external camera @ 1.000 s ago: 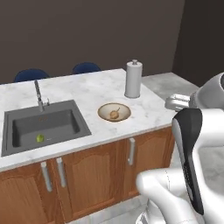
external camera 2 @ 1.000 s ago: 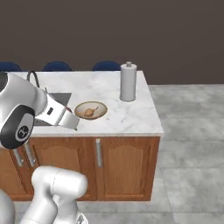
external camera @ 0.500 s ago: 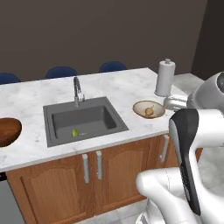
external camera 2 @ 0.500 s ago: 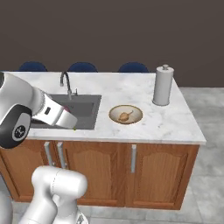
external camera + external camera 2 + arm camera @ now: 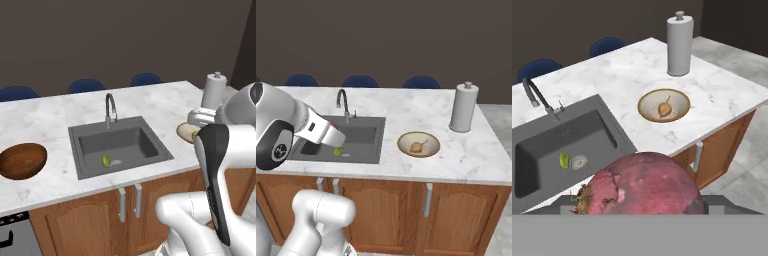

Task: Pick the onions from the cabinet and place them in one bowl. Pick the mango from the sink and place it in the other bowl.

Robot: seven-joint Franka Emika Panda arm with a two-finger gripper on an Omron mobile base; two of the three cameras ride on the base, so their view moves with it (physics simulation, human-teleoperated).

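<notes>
The gripper (image 5: 643,212) is closed around the red onion (image 5: 643,184), which sits right at the bottom of the hand view. Farther out and a bit to the right lies the tan bowl (image 5: 682,112) on the white counter (image 5: 627,75), with the yellow onion (image 5: 664,108) already inside. The red onion likely goes there next. The mango (image 5: 563,160) waits in the sink (image 5: 542,145), off to the left. The brown bowl (image 5: 22,160) sits to the left of the sink.

Matt grey metal sink (image 5: 120,145), veined white marble counter (image 5: 471,160), wooden bowl (image 5: 21,160), papery red onion (image 5: 644,185)
</notes>
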